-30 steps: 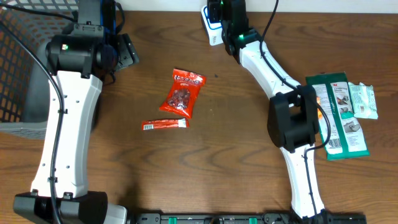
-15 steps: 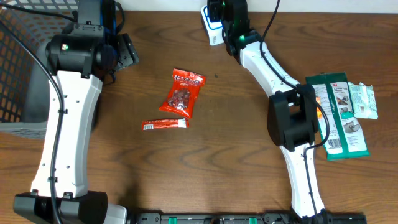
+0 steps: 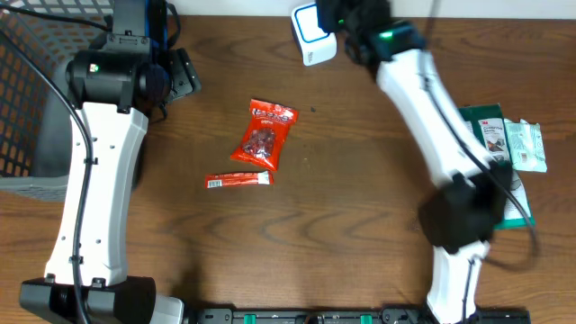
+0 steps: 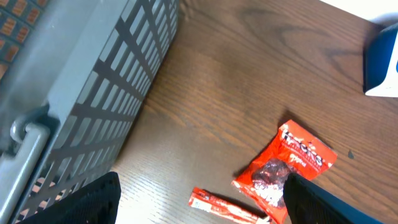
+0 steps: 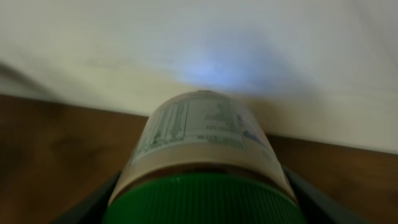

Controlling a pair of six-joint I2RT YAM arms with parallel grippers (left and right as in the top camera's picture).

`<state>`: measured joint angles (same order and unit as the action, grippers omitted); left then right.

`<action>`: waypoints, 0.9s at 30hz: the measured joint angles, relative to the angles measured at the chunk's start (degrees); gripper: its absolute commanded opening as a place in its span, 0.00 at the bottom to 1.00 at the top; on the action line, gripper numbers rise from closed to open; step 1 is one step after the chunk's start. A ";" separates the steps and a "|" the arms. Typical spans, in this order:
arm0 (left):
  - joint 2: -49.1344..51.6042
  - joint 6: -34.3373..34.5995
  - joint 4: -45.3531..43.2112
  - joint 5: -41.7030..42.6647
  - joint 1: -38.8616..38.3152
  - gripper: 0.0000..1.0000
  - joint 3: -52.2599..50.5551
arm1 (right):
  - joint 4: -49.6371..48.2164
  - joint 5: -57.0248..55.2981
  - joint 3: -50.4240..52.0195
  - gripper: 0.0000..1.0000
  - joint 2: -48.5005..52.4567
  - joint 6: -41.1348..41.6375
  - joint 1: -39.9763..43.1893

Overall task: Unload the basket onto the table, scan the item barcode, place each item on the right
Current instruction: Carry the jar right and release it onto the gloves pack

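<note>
Clearly, right jaws clamp the green-capped bottle [image 5: 200,132]; left jaws gape wide near a basket [image 4: 93,93].

white-shelled arms [image 3: 94,171] with black joints and black cables.

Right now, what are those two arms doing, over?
Left tool open, empty. Right tool shut on green-lidded jar, beside the white-and-blue box. Red snack bag lies mid-table, out of the way.

My wooden table [image 3: 342,225] carries a red pouch [image 3: 264,133] at centre, a red stick [image 3: 238,181] below it, a green pack [image 3: 493,135] far right and a scanner [image 3: 312,36] at top.
</note>
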<state>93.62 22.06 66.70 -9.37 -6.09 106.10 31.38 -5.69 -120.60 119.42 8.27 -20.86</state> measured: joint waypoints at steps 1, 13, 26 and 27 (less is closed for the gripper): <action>0.00 0.00 0.00 0.00 0.00 0.84 0.00 | 4.72 0.17 -0.20 0.05 -3.26 0.00 0.02; 0.00 0.00 -0.02 0.00 0.00 0.84 0.00 | 42.69 0.52 -1.25 0.02 -15.72 0.46 8.90; 0.00 0.00 -0.02 0.00 0.00 0.84 0.00 | 42.73 -2.32 16.52 0.04 -13.33 2.40 29.42; 0.00 0.00 -0.02 0.00 0.00 0.84 0.00 | 41.64 -2.25 18.27 0.04 -13.33 2.56 30.58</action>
<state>93.62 22.06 66.67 -9.37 -6.09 106.10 73.01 -7.94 -102.32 106.08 10.83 9.72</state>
